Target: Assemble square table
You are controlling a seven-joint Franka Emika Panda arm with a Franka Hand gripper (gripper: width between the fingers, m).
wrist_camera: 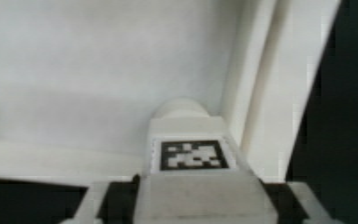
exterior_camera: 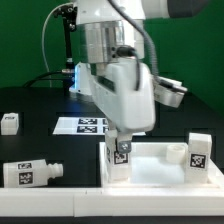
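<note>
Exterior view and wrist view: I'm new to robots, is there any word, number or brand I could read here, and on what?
No word, number or brand is readable in either view.
Black-and-white square tags, patterns without letters: on the held leg in the gripper, the standing leg, the lying leg and the marker board.
The small white piece: its mark is too small to tell.

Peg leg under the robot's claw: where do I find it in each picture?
Exterior view: the peg leg stands low in the middle, under the gripper, at the table top's corner.
Wrist view: the leg sits close up in the centre, between the gripper fingers.
Shared landmark: the leg's black-and-white tag.
</note>
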